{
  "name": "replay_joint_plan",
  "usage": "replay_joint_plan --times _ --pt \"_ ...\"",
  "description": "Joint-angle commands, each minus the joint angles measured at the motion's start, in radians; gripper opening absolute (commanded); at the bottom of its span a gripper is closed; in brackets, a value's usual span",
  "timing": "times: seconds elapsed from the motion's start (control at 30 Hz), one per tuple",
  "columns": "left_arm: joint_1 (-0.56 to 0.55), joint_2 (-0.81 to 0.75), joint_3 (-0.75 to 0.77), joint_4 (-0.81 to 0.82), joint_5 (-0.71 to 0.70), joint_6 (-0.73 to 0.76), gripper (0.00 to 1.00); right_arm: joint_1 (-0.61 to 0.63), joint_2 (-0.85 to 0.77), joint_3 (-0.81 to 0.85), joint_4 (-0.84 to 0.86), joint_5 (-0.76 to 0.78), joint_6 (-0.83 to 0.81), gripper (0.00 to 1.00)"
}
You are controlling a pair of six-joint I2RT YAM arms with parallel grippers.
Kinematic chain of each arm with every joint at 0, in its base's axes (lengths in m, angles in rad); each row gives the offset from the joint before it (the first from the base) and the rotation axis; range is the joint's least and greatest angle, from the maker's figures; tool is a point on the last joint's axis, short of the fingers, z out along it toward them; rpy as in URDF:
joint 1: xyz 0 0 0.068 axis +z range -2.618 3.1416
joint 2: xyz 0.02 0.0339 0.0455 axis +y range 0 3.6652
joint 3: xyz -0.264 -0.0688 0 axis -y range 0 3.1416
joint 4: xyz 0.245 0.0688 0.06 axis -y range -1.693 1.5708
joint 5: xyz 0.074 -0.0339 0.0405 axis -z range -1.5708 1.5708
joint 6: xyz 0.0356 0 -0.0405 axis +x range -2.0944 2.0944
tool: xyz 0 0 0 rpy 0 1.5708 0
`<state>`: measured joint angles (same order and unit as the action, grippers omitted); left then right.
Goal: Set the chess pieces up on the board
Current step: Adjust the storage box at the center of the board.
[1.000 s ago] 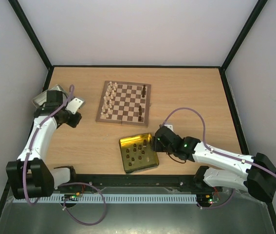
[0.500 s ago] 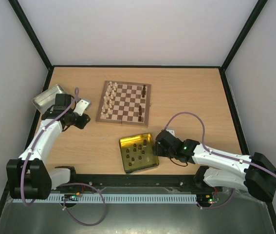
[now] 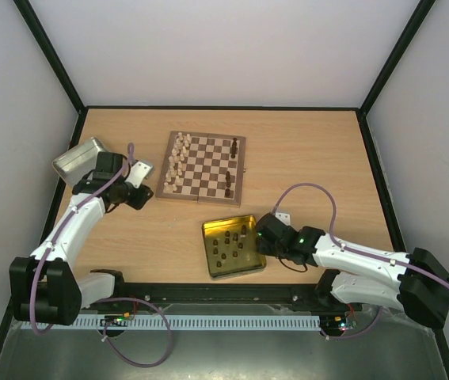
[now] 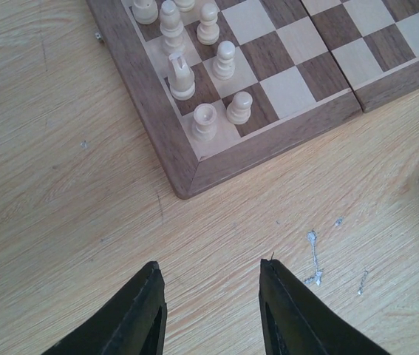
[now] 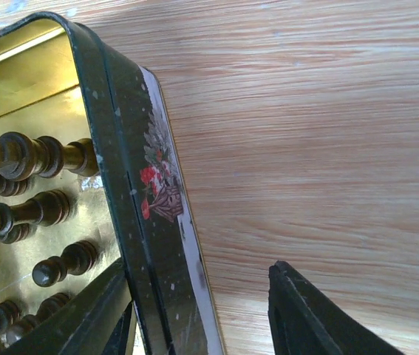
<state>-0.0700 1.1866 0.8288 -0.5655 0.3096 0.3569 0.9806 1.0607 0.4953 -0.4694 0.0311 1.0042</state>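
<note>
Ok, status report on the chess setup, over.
Left gripper open, empty, near board corner. Right gripper open, straddling gold tin wall. Most dark pieces in tin. No obstruction seen.

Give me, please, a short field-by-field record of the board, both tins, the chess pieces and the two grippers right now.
chessboard: flat on the table, beyond its centre
cream pieces: lined up along the board's left side
gold tin: open, on the near side of the board
dark pieces: most in the gold tin, a few on the board's right side
silver tin: far left, beside the left arm
left gripper: open, over bare table by a board corner
right gripper: open, straddling the gold tin's wall
</note>
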Motion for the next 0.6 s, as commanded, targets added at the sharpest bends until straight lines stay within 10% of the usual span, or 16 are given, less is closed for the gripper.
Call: replay_joint_plan --times 0.0,0.57 --pt "-0.014 -0.004 -0.012 0.013 -0.017 -0.020 0.38 0.004 -0.030 -0.004 -0.147 0.121 0.066 0.43" --pt "-0.042 -0.010 -0.015 0.022 -0.033 -0.032 0.40 0.005 -0.001 0.207 -0.322 0.260 0.070 0.50"
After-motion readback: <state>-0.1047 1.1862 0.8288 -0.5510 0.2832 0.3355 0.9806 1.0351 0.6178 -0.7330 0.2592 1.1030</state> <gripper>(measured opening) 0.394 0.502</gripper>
